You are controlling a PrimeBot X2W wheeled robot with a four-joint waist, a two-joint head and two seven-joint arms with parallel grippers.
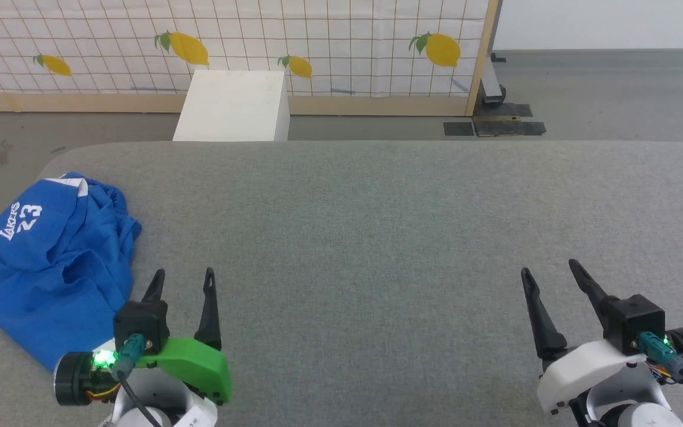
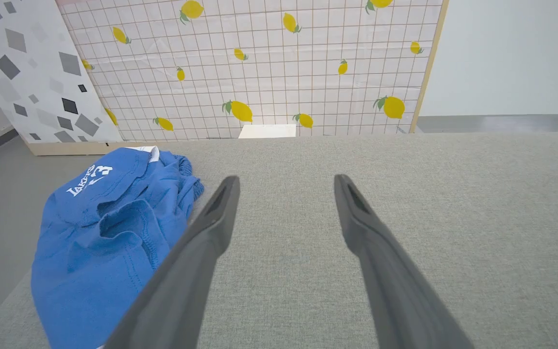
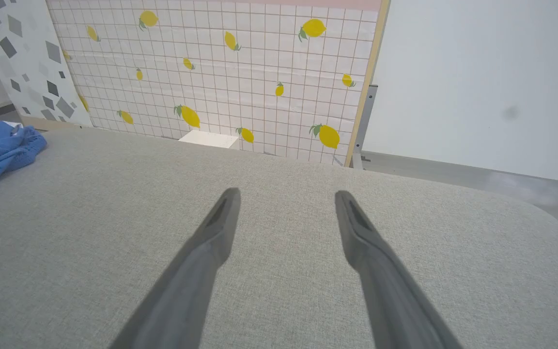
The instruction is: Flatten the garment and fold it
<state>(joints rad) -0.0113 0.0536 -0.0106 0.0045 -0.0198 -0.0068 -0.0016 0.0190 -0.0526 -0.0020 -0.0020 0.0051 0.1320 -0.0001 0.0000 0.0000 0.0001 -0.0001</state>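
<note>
At the surface's (image 1: pixel 377 237) near edge my left fingers (image 1: pixel 208 308) are spread and empty. My right fingers (image 1: pixel 541 320), also spread, are toward its right side. The crumpled blue Lakers shorts (image 1: pixel 51 267) lie at the surface's left edge, just left of my left fingers, their long axis running near to far, so I judge my left arm the nearer.

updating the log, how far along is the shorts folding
Nothing looks done yet: the garment lies bunched and creased at the left edge of the grey table. Nothing is in hand either: the left claw, beside the garment, and the right claw, far across the table, are both open and empty. Left to do: grasp it, spread it flat, then fold it.
</note>
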